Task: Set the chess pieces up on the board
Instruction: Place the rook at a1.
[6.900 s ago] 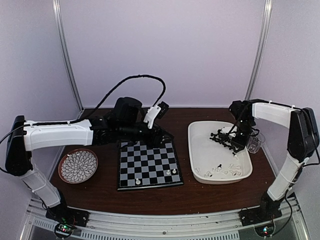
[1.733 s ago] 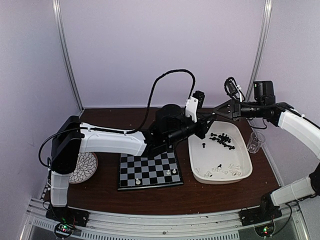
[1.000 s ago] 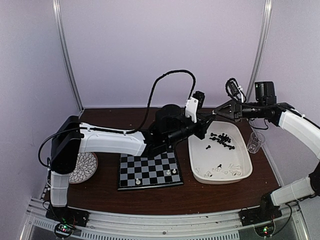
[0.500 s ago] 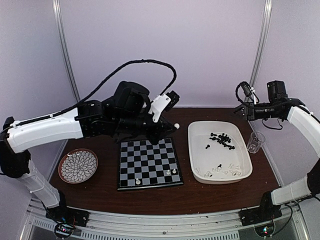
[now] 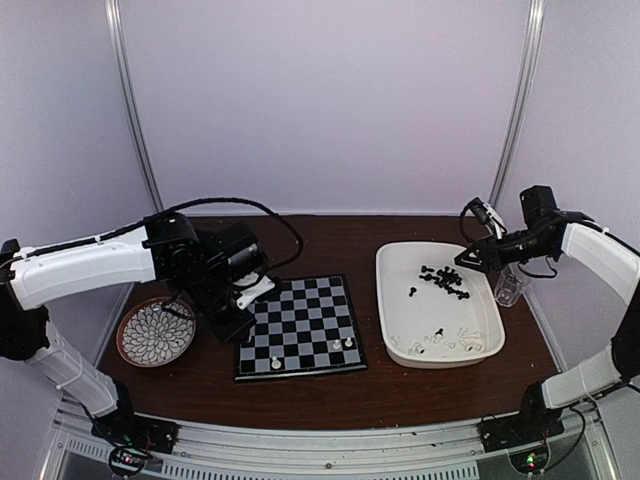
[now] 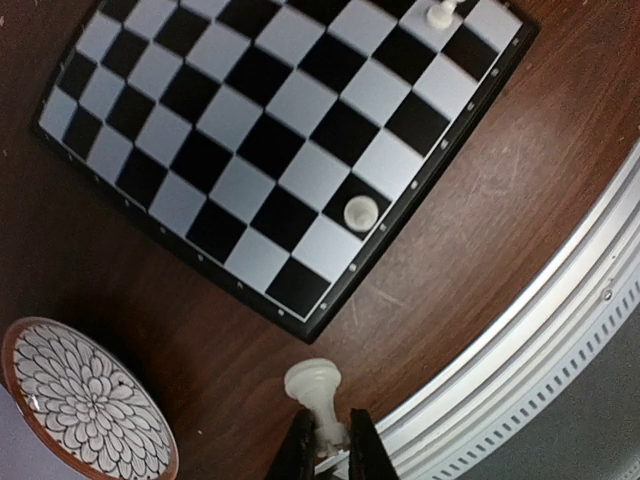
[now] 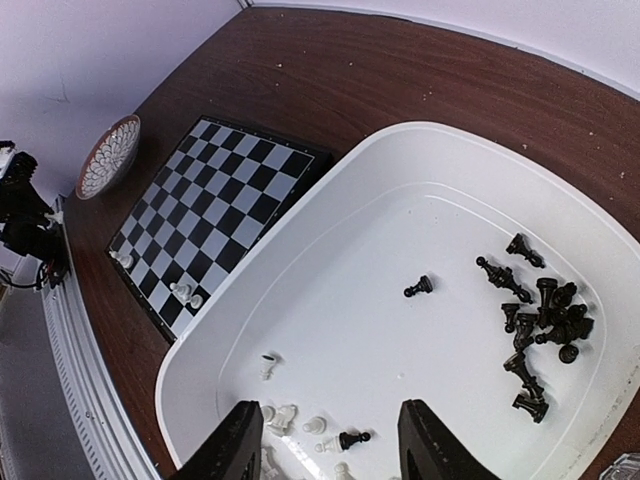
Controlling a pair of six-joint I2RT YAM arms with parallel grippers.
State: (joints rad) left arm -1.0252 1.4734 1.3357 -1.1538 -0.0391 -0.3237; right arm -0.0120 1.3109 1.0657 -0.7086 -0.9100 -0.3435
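White chess piece: clamped in left gripper jaws, just off board corner, for placing; right gripper jaws apart above tray, ready for next pick

The left claw hides the top of its white piece.

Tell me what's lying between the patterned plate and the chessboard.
Only bare brown tabletop lies between the plate and the board, clearest in the left wrist view. The left gripper, shut on a white piece, hangs over that area.
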